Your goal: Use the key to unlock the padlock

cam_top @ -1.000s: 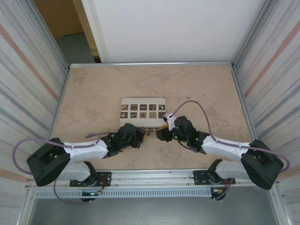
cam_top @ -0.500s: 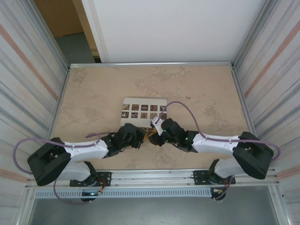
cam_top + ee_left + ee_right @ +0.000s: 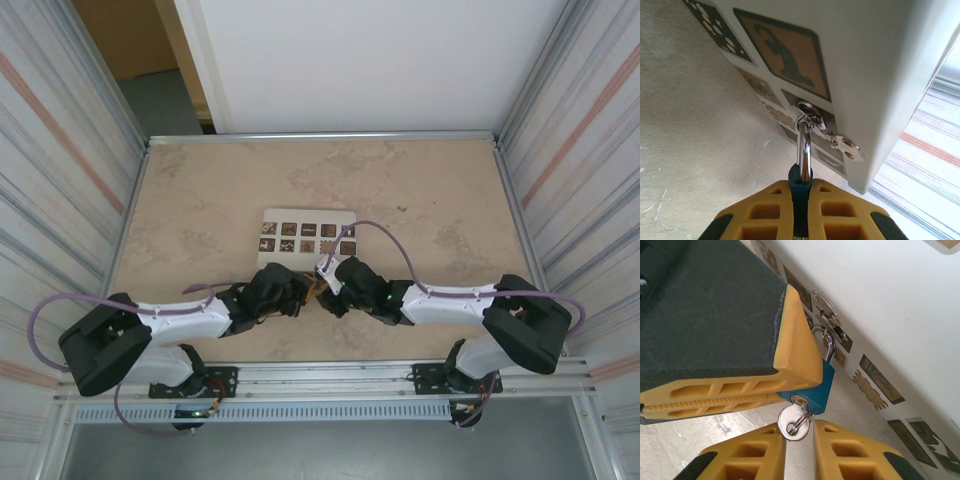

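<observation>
The padlock (image 3: 822, 382) is held clamped in the left claw (image 3: 801, 189), shackle hooked through the hasp (image 3: 812, 116) of the white box (image 3: 880, 75). The key (image 3: 795, 423) is seated in the keyhole, flanked narrowly by the right claw (image 3: 799, 435); grip cannot be told.

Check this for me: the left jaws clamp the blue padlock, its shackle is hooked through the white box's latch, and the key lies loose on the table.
Wrong on the key: it is not on the table but stuck in the bottom of the padlock, its round head at the jaws of the right gripper, as the right wrist view shows. The rest stands.
</observation>
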Available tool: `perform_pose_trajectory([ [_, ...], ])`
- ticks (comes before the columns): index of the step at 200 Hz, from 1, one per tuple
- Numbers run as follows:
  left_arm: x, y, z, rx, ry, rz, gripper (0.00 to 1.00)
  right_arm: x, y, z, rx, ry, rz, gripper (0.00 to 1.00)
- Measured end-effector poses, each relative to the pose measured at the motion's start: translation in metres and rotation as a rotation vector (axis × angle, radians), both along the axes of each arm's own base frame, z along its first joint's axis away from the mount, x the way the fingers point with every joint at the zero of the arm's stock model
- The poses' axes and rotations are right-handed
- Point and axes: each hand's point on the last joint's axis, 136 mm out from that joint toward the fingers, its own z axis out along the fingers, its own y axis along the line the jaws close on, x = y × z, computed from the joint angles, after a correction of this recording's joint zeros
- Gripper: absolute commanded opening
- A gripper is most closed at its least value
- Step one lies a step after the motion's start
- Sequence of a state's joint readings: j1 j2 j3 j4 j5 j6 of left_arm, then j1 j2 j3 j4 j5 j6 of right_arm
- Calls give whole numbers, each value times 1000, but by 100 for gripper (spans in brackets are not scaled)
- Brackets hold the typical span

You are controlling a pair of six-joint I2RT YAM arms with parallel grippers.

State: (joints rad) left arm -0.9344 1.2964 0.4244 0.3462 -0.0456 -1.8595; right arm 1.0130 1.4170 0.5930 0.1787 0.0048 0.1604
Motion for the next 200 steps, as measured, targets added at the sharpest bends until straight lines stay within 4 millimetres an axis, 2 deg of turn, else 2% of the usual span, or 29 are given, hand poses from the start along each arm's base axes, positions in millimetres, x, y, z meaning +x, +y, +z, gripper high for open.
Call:
perform_pose_trajectory([
  [47,1,0,-1,4,0,3,0,0,-1,-1,-13,-8,5,0],
  [97,3,-2,-1,4,-2,7,0,3,-3,-2,-5,1,-6,0],
  [111,4,-2,-2,5,-2,7,0,4,-3,-2,-6,-1,-8,13],
  [127,4,-3,-1,2,-3,6,0,4,-4,-2,-18,-26,-5,21],
  [160,3,-4,-1,-2,0,-2,0,1,-4,-1,-65,-129,23,30],
  [200,3,-4,-1,-2,1,-3,0,-10,-10,-11,-185,-280,108,39],
])
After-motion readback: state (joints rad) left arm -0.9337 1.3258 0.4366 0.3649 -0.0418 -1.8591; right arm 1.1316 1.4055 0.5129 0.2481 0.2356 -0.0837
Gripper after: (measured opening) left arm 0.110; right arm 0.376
